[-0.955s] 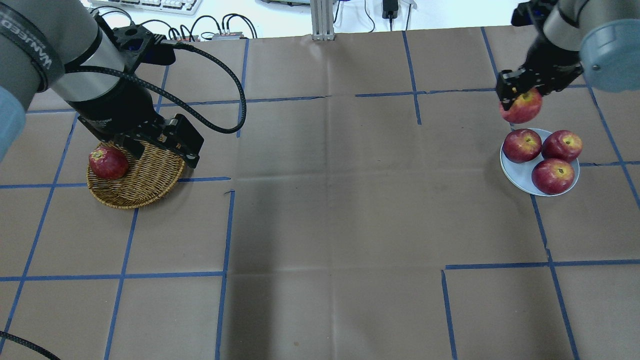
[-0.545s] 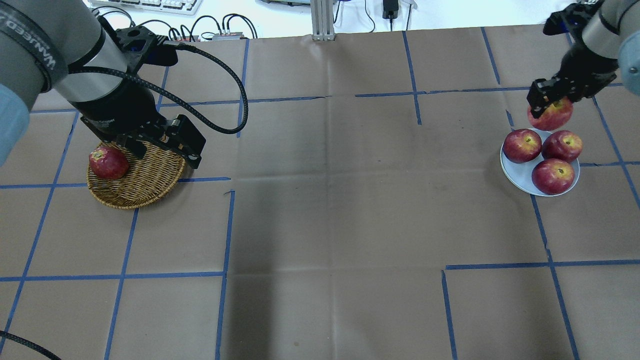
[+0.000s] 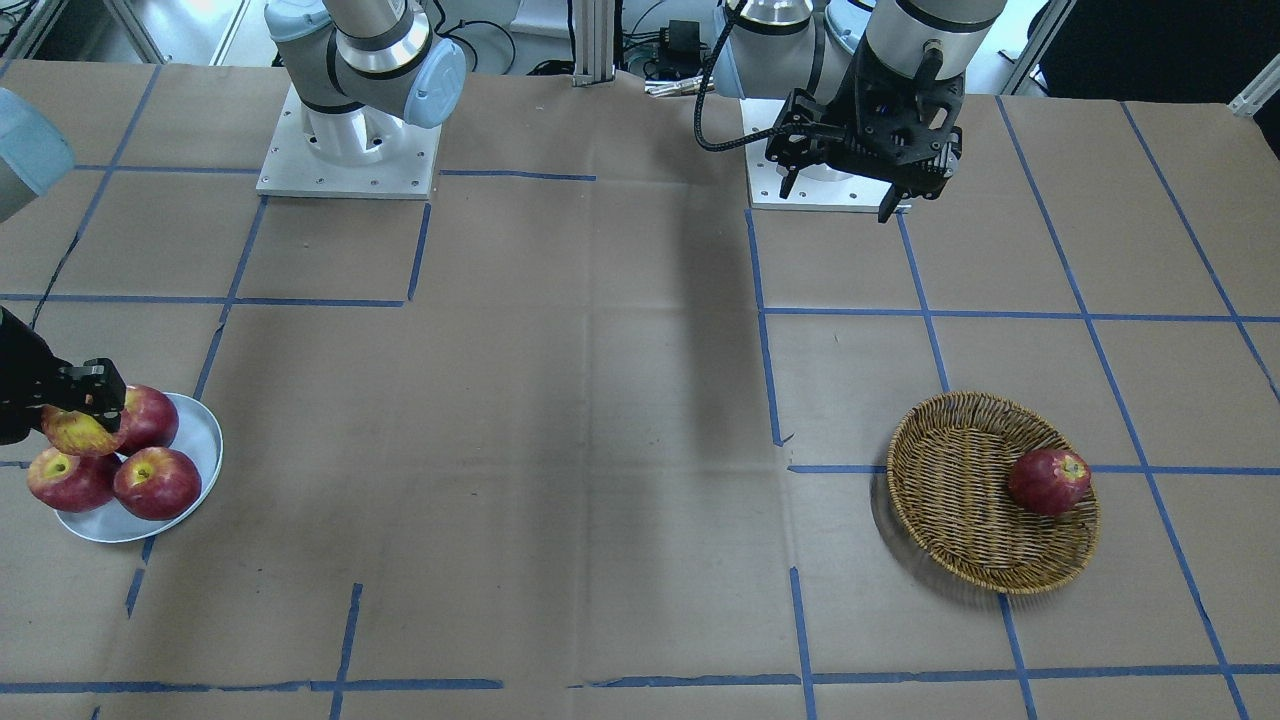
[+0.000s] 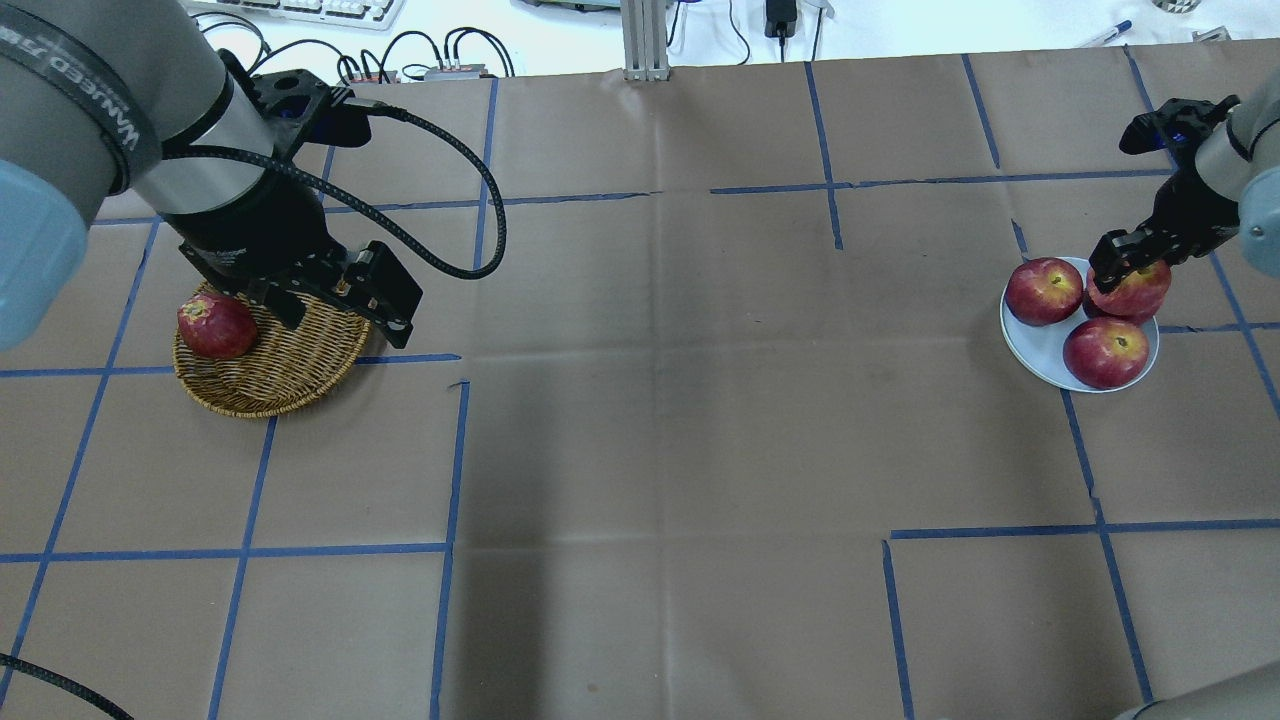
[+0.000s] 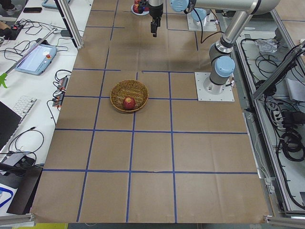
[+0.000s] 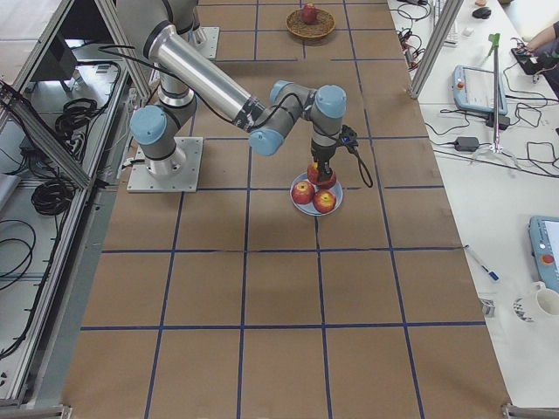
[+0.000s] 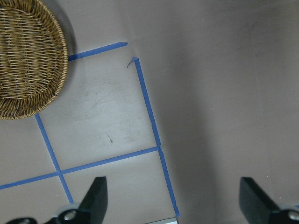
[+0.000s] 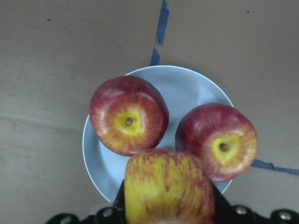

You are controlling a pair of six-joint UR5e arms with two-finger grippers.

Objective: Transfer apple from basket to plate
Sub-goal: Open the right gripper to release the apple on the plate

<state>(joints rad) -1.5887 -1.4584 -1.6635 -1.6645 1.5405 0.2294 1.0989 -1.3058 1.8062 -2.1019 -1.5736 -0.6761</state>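
Apple [image 8: 168, 186] clamped between right fingers [image 4: 1110, 258], held low over plate [image 4: 1040, 350] crowded by three dark apples [image 3: 155, 483], presumably to limit rolling. Left fingers [image 7: 96, 193] spread wide, empty, beside basket [image 4: 290, 380] above worktop [image 4: 650, 400].

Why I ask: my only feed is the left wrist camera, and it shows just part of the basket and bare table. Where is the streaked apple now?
Observer: It is at the far end of the table. The right gripper is shut on the apple and holds it over the plate.
Operator: Is the plate free?
Observer: No, three dark red apples lie on it. I cannot tell whether the held one touches them.
Operator: Anything in the basket?
Observer: One dark red apple lies in the basket, in the part your view cuts off.
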